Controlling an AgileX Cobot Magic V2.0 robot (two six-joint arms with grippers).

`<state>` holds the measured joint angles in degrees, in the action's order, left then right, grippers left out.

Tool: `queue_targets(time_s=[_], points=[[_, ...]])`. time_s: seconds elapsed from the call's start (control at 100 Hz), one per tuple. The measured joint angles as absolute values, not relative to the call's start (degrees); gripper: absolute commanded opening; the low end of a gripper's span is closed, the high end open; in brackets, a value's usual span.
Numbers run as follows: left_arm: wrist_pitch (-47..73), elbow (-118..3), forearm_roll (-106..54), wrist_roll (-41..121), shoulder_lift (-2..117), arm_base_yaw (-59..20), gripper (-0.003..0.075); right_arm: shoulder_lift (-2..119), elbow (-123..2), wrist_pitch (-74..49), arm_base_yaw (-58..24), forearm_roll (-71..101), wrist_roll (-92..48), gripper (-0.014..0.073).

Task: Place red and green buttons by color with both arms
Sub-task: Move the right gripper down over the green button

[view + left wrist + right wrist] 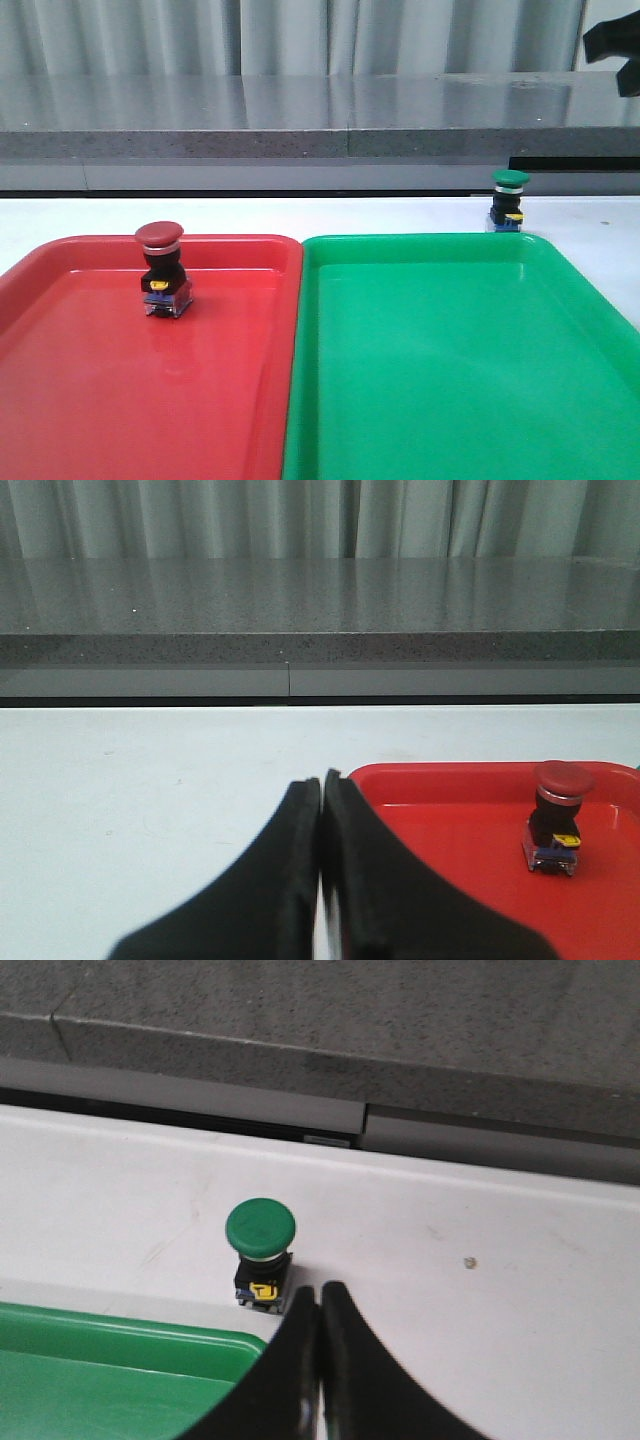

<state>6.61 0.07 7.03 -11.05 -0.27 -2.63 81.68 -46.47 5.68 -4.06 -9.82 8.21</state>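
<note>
Right gripper (320, 1305) empty, fingers pressed together, poised above the white worktop (500, 1250) just beside the green button (260, 1235). That button stands upright on the worktop, just outside the far rim of the green tray (430, 245), not in it. Left gripper (321, 795) likewise closed on nothing, hanging over the worktop near the corner of the red tray (400, 775). Red button (160, 262) stands upright inside the red tray, toward its far edge. Judgement: task about half complete; red is sorted, green is left. Remaining: right gripper must open, take the green button, and set it into the green tray.
</note>
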Motion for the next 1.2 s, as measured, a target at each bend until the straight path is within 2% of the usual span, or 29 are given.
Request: queue_targets(time_s=[0.11, 0.3, 0.37, 0.68, 1.2], points=[[6.6, 0.1, 7.0, -11.0, -0.3, -2.6, -0.0019, 84.5, -46.5, 7.4, -5.4, -10.7, 8.2, 0.0070], [6.6, 0.1, 7.0, -11.0, -0.3, -2.6, -0.0019, 88.0, -46.5, 10.3, -6.8, -10.8, 8.2, 0.0505], [6.6, 0.1, 7.0, -11.0, -0.3, -2.6, -0.0019, 89.0, -46.5, 11.7, -6.9, -10.9, 8.1, 0.0589], [6.6, 0.1, 7.0, -11.0, -0.3, -2.6, -0.0019, 94.8, -47.3, 15.1, -6.9, -10.9, 8.1, 0.0593], [6.6, 0.1, 7.0, -11.0, -0.3, -2.6, -0.0019, 104.8, -58.5, 13.2, -6.9, -10.4, 8.1, 0.0593]])
